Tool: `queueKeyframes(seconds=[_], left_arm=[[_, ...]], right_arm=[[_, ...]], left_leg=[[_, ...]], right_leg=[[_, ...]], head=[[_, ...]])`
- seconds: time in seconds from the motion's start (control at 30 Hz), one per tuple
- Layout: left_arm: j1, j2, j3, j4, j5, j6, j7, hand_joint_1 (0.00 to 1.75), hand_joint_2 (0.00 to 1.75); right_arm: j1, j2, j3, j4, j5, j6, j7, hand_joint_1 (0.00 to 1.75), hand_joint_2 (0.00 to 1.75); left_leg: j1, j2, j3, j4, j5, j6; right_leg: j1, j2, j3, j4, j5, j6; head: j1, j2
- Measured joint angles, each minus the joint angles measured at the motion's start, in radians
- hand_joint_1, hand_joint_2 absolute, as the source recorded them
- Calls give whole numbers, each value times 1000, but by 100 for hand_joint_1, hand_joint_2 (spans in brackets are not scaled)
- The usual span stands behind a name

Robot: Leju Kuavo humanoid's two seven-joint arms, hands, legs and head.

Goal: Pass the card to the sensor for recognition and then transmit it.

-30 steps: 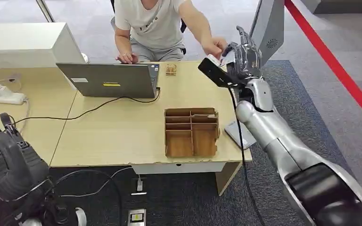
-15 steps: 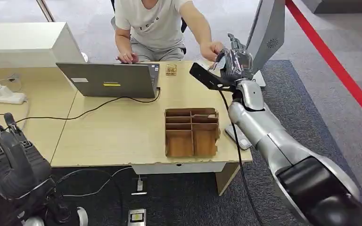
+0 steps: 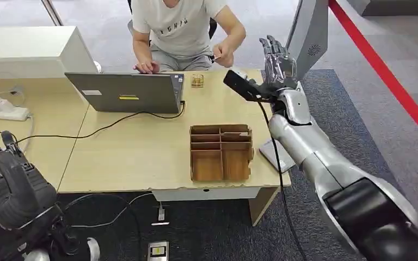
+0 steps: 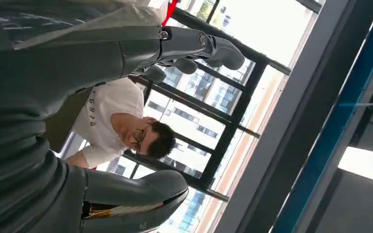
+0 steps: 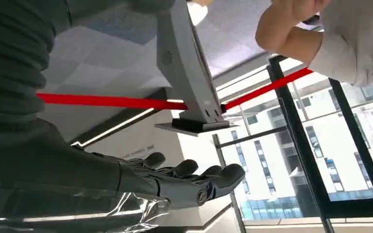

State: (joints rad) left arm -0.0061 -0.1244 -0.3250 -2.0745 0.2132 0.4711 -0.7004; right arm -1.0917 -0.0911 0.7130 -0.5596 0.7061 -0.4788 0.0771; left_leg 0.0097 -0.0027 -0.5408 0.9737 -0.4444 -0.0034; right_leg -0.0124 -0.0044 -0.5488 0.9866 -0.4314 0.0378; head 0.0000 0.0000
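My right hand point(image 3: 275, 58) is raised over the table's far right corner, fingers straight up and apart, holding nothing; the right wrist view shows the same hand point(image 5: 175, 183) empty. The grey upright sensor panel point(image 3: 310, 31) stands just behind it, and the sensor point(image 5: 187, 73) rises past my fingers. A seated person's hand point(image 3: 224, 53) is drawn back near their chest, pinching something small and thin that may be the card. My left hand point(image 3: 10, 182) is held up at the left beside the table, fingers apart and empty. Its thumb point(image 4: 136, 194) holds nothing.
On the wooden table point(image 3: 136, 157) stand a grey laptop point(image 3: 125, 92), a compartmented wooden organizer point(image 3: 220, 152), a small wooden piece point(image 3: 197, 80) and a grey pad point(image 3: 275, 156) at the right edge. A power strip point(image 3: 2, 111) and white box point(image 3: 27, 51) lie left.
The person's hand, which met my right hand a second ago, has pulled back toward their chest. My right hand's fingers have straightened and it no longer holds the card.
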Motion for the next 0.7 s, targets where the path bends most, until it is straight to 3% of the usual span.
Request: queueKeyframes(seconds=[0.2, 0.53, 0.7], left_arm=[[16, 1, 18, -3, -11, 18, 0, 0, 175], [51, 23, 28, -27, -38, 114, 0, 0, 175], [61, 37, 28, -39, -39, 131, 0, 0, 175]], right_arm=[[77, -77, -6, -180, -62, 77, 17, 0, 175], [361, -214, -46, -581, -340, 258, 29, 0, 175], [450, -255, -47, -714, -359, 290, 37, 0, 175]], left_leg=[[0, 0, 0, 0, 0, 0], [0, 0, 0, 0, -1, 0], [0, 0, 0, 0, -1, 0]], right_leg=[[0, 0, 0, -1, 0, 0], [0, 0, 0, -1, 0, 0], [0, 0, 1, -1, 0, 0]], head=[[0, 0], [0, 0], [0, 0]])
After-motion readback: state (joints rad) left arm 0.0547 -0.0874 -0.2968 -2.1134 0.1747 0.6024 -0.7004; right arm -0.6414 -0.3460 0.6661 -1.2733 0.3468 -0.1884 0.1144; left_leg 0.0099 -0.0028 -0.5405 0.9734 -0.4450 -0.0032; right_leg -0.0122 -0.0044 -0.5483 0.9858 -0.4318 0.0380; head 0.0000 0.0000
